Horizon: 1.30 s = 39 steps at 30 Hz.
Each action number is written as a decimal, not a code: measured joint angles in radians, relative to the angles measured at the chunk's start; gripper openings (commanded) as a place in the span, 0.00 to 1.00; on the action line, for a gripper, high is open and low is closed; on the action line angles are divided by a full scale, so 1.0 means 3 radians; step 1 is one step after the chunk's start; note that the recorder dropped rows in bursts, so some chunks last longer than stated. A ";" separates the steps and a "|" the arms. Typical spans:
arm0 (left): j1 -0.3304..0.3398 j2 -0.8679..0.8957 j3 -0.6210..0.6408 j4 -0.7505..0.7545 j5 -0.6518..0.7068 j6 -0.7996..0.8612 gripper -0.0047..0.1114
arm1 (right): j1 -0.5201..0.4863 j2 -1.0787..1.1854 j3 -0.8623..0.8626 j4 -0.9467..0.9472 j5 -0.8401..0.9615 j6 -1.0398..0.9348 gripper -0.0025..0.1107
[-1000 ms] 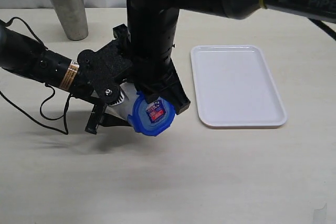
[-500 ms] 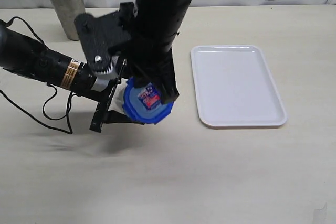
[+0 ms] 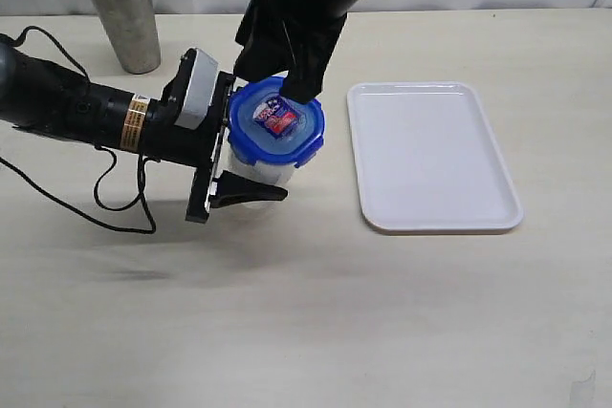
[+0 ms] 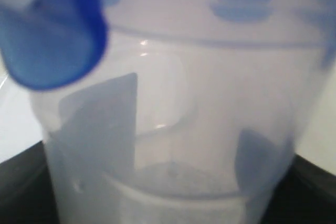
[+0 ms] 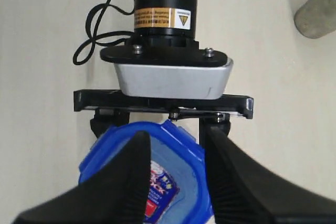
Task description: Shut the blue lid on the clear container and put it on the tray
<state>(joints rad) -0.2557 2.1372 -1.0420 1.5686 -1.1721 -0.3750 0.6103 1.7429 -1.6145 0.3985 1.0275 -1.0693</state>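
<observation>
Beige tabletop runs under both arms. On it, the left gripper (image 3: 247, 161) is clamped on the clear container (image 4: 173, 129), with one finger on each side of its body. The blue lid (image 3: 275, 126) caps that container and sits directly beneath the right gripper (image 5: 176, 139). That gripper's fingers stand apart over the lid's top, seemingly touching it, with the sticker showing in the gap and nothing pinched. The tray (image 3: 430, 150) lies to that gripper's outer side, well apart from the container. A steel cup (image 3: 124, 16) stands beyond the left arm.
</observation>
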 measured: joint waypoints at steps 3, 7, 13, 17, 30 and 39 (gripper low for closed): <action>0.0000 0.0000 0.0000 -0.0086 0.0007 -0.0162 0.04 | -0.0007 -0.0060 0.0000 0.0007 -0.0014 0.0071 0.31; 0.0000 0.0000 0.0000 -0.0269 0.0008 -0.0448 0.04 | -0.0012 -0.0152 0.0000 -0.0016 -0.0134 0.0373 0.18; 0.0000 0.0000 0.0000 -0.0506 0.0023 -0.0942 0.04 | -0.0012 -0.0346 0.0000 -0.0107 -0.0407 0.0723 0.07; 0.0000 0.0000 0.0000 -0.0584 0.0116 -0.1041 0.04 | -0.0012 -0.0473 0.0061 -0.0113 -0.0645 0.0892 0.07; 0.0000 0.0000 0.0000 -0.0616 0.0159 -0.1069 0.04 | -0.0012 -0.1817 0.1995 -0.0090 -0.3099 0.0939 0.07; 0.0000 0.0000 0.0000 -0.0637 0.0159 -0.1069 0.04 | -0.0012 -0.2965 0.2899 -0.0083 -0.3963 0.1445 0.07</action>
<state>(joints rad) -0.2557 2.1372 -1.0420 1.3775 -1.1242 -0.6959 0.6067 0.8533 -0.7446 0.3735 -0.1613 -0.6358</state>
